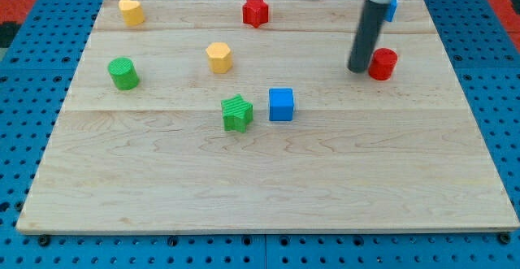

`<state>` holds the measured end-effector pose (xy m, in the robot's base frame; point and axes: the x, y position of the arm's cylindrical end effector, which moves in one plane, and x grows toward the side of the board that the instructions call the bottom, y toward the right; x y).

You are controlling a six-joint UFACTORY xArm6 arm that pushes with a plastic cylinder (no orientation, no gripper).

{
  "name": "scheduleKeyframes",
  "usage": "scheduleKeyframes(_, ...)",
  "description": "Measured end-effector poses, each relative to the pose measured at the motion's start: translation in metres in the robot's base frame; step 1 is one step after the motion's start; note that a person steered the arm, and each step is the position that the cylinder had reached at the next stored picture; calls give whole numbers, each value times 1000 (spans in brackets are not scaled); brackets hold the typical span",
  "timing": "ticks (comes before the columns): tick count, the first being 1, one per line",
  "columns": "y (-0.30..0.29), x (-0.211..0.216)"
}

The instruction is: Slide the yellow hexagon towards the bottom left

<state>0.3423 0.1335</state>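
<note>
The yellow hexagon (218, 57) stands on the wooden board (268, 188), left of centre in the upper half. My tip (358, 68) is far to the view's right of it, touching or just beside the left side of a red cylinder (383, 63). The rod rises from the tip to the view's top edge. Nothing lies between the hexagon and the board's bottom left except a green cylinder (123, 73) off to its left.
A yellow heart-like block (131, 11) sits at the top left. A red star (255, 11) sits at top centre. A green star (236, 112) and a blue cube (281, 104) stand mid-board. A blue block (392, 9) shows partly behind the rod.
</note>
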Motion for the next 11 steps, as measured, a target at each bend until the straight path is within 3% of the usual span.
scheduleKeyframes(1,15,-28)
scheduleKeyframes(2,61,9)
scheduleKeyframes(3,61,58)
scheduleKeyframes(4,58,46)
scheduleKeyframes(6,15,13)
scheduleKeyframes(9,3,17)
scheduleKeyframes(11,-41,24)
